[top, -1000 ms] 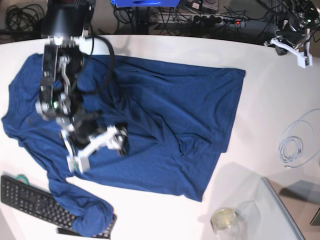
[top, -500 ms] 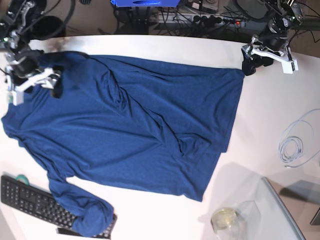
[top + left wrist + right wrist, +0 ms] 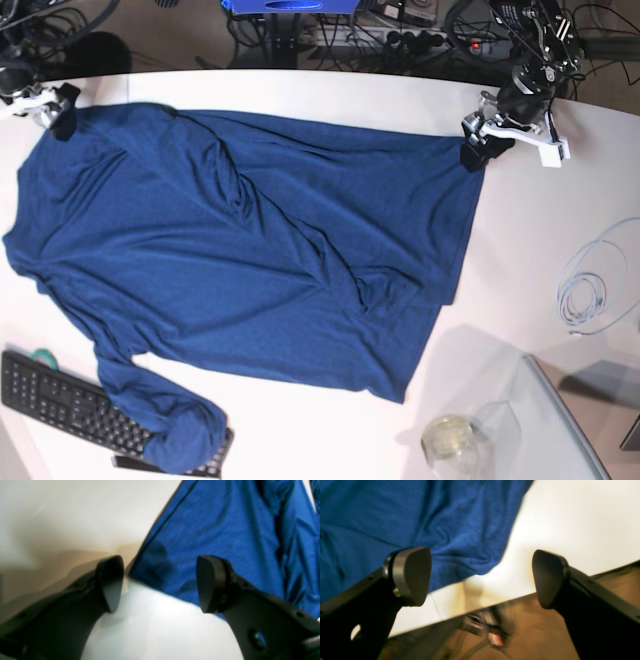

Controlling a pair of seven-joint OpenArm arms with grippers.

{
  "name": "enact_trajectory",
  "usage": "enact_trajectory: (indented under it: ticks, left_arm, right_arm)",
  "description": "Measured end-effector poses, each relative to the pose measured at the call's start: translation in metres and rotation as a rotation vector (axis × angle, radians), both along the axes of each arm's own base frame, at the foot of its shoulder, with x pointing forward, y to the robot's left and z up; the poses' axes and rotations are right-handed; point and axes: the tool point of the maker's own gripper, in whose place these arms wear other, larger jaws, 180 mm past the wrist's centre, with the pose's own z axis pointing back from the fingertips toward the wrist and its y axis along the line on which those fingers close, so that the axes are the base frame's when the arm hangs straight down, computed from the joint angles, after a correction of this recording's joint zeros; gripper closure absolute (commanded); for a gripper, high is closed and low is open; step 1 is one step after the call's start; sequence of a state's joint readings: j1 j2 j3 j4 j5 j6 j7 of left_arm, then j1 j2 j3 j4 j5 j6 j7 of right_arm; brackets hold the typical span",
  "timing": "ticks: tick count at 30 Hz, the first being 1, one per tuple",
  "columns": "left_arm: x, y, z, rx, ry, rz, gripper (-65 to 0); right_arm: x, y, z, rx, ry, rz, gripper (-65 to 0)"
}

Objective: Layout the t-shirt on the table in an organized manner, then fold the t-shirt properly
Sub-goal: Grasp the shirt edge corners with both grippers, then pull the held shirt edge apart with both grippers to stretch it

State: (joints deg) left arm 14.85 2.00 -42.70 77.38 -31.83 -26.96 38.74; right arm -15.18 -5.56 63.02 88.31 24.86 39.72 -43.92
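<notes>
two grippers sit at the far corners of the t-shirt (image 3: 250,260), and you can see both with their pads spread apart and nothing between them. your left gripper (image 3: 160,583) hovers over the hem corner, one pad above bare table (image 3: 62,512), the other above blue cloth. in the base view it is at the shirt's upper right corner (image 3: 480,150). your right gripper (image 3: 481,576) hangs at the table's edge beside a rounded fold of the shirt, at the upper left in the base view (image 3: 55,110). the t-shirt lies spread over the white table, creased through the middle, its lower sleeve draped onto a black keyboard (image 3: 60,400). a coiled white cable (image 3: 585,285) and a glass jar (image 3: 450,440) lie off to the side, clear of the cloth.
</notes>
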Motion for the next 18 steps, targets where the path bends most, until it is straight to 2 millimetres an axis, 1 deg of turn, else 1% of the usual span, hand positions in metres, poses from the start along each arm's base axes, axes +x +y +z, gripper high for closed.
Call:
enact_trajectory:
  ticks: [3,5,6,8,10,12,14,15,16,18]
  left_arm:
    - [0.007,0.0,-0.003,-0.03,-0.012,0.027,-43.3]
    - [0.009,0.0,-0.004,-0.034,-0.015,0.031,-42.8]
    - [0.01,0.001,-0.004,-0.031,-0.02,0.035,-41.3]
    - [0.009,0.001,-0.004,-0.03,-0.018,0.037,-34.9]
    - [0.006,0.002,-0.007,-0.031,-0.001,0.04,-23.5]
    - [0.001,0.001,-0.01,-0.032,0.02,0.034,-12.5]
    - [-0.003,0.003,-0.013,-0.027,0.04,0.024,-4.4]
    - [-0.005,0.005,-0.013,-0.023,0.046,0.021,-1.2]
    - [-0.005,0.007,-0.012,-0.016,0.048,0.019,0.0]
    - [-0.005,0.012,-0.01,-0.001,0.053,0.009,0.0]
  right_arm:
    - [-0.013,-0.014,-0.01,0.04,0.039,-0.036,-59.7]
    - [-0.021,-0.016,-0.02,0.064,0.081,-0.034,-59.7]
    - [-0.022,-0.016,-0.024,0.076,0.085,-0.039,-59.7]
    - [-0.018,-0.01,-0.033,0.122,0.077,-0.058,-59.7]
    - [-0.012,-0.007,-0.037,0.148,0.06,-0.059,-59.7]
    - [-0.008,-0.011,-0.039,0.161,0.05,-0.059,-59.7]
    - [-0.002,-0.013,-0.04,0.173,0.028,-0.074,-59.3]
    - [0.0,-0.013,-0.042,0.181,0.021,-0.081,-59.3]
    - [0.003,-0.012,-0.042,0.188,0.01,-0.087,-59.3]
    - [0.007,-0.011,-0.042,0.195,-0.002,-0.088,-59.1]
